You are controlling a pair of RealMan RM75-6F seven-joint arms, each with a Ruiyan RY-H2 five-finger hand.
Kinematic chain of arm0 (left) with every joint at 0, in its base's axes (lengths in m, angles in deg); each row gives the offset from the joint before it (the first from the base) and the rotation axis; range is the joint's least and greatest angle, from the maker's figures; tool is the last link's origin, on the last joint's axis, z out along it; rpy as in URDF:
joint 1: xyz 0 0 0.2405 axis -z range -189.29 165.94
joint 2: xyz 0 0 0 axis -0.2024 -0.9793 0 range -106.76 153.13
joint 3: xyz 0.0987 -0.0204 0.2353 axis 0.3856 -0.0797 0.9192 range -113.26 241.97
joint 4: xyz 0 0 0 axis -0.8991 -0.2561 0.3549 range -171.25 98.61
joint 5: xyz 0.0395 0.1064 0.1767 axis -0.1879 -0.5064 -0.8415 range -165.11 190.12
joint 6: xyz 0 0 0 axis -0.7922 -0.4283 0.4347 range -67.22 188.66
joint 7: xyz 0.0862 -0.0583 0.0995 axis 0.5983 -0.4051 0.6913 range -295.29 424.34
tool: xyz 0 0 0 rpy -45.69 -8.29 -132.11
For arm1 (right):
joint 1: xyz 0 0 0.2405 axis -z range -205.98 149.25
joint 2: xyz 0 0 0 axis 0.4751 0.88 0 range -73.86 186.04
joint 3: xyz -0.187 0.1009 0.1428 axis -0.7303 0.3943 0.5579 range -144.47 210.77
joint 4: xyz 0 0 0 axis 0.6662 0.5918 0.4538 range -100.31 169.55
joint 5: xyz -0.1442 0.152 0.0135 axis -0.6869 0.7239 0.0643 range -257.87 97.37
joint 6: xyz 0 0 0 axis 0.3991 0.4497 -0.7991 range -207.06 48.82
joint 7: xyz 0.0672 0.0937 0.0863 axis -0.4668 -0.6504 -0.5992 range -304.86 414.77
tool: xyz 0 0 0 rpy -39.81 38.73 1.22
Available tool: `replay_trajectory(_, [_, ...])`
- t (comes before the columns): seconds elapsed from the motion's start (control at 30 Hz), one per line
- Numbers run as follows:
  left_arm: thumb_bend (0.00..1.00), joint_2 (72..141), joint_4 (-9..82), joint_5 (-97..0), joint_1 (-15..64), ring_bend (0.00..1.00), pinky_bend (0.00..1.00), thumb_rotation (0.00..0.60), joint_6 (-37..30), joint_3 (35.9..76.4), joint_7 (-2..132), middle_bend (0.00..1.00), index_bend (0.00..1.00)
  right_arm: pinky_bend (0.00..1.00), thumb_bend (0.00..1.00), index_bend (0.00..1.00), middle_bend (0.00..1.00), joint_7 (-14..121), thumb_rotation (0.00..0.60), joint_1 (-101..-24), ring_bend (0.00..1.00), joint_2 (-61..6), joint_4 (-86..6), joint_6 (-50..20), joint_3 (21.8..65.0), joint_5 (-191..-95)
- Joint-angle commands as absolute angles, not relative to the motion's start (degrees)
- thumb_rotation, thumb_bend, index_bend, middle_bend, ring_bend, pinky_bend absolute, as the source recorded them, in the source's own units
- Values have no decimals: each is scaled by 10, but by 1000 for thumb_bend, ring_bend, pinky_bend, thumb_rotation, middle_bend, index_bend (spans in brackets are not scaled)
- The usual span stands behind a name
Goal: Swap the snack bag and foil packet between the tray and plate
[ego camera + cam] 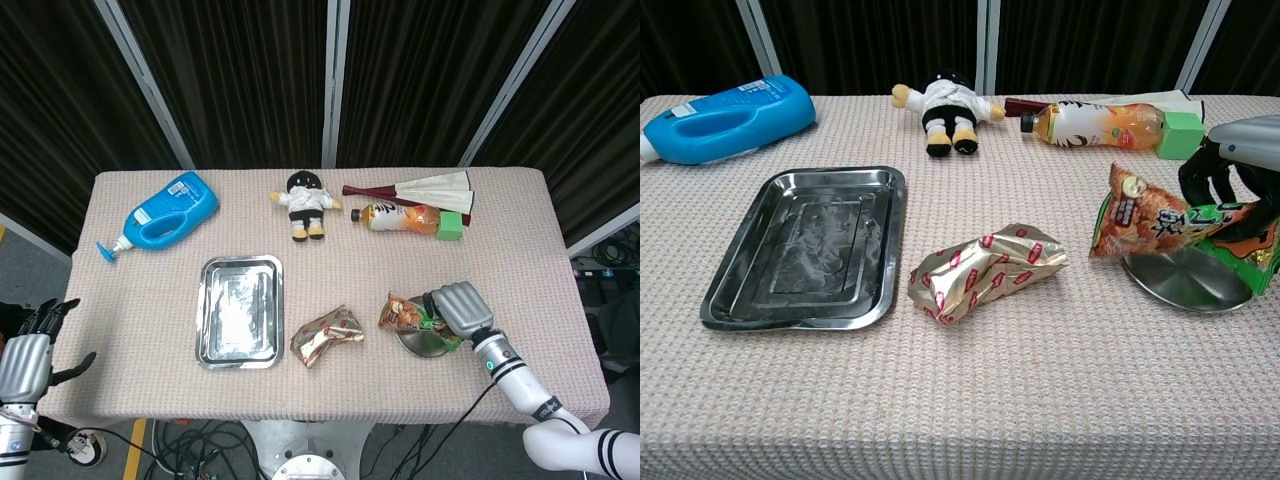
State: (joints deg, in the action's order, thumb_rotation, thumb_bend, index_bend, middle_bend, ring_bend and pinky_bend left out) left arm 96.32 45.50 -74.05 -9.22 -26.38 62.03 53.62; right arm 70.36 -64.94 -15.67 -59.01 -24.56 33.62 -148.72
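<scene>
My right hand (pixel 1230 185) grips the snack bag (pixel 1150 222) over the plate (pixel 1185 282); it looks light, crinkly and slippery, so I'd pinch its edge. Left hand (pixel 28 355) hangs released.

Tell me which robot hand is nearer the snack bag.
Right. The right robot hand grips the snack bag above the plate. The left robot hand hangs off the table's left edge, far away.

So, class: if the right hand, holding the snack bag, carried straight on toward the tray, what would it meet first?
Probably the foil packet, lying on the cloth between the right hand with its snack bag and the tray; depth is uncertain.
</scene>
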Motion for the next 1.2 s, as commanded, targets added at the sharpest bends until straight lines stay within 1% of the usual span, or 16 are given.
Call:
replay_trajectory(0.03, [200,963,455,-741,-93,83,202,600,-264,621,535,201,159,345,20,250,316,690,600,-652,226,-155,-586,-260,338,-1489])
replay_trajectory(0.1, [199,962,455,-740,-93,83,202,600,-265,621,535,201,159,266,0,149,248,681,600,-651,149,-152,-587,-263,340,-1494])
replay_trajectory(0.17, [200,962,456,-741,-94,83,202,600,-266,622,535,201,159,245,0,110,226,674,600,-648,126,-147,-592,-260,342,-1501])
replay_trajectory(0.23, [200,960,459,-743,-95,83,202,600,-268,623,536,201,159,237,0,94,206,667,600,-645,107,-137,-601,-252,345,-1508])
replay_trajectory(0.33, [200,953,472,-752,-94,83,202,600,-272,626,537,201,159,220,0,81,183,646,600,-632,87,-106,-627,-223,355,-1527])
replay_trajectory(0.47, [200,947,495,-766,-78,82,201,600,-260,626,554,201,159,214,0,75,194,578,600,-600,84,-41,-672,-154,373,-1574])
replay_trajectory(0.6, [197,950,519,-780,-60,83,201,600,-241,626,576,201,159,219,0,72,206,524,600,-564,85,11,-680,-89,386,-1601])
replay_trajectory(0.73, [186,948,561,-801,-32,83,201,600,-217,625,596,201,159,206,0,29,175,488,600,-540,67,38,-667,-61,401,-1584])
replay_trajectory(0.87, [156,948,622,-807,15,83,201,600,-160,612,628,200,159,145,0,0,132,453,600,-524,10,42,-633,-55,412,-1563])
replay_trajectory(1.0, [123,966,677,-805,76,82,200,600,-88,591,670,199,159,83,0,0,90,435,600,-514,0,34,-597,-60,416,-1547])
replay_trajectory(1.1, [92,991,693,-789,125,83,200,600,-32,568,688,194,152,52,0,0,66,424,600,-508,0,30,-582,-60,421,-1541])
replay_trajectory(1.2, [61,1016,691,-772,170,83,198,600,19,553,687,189,145,48,0,0,56,412,600,-502,0,33,-572,-60,426,-1539])
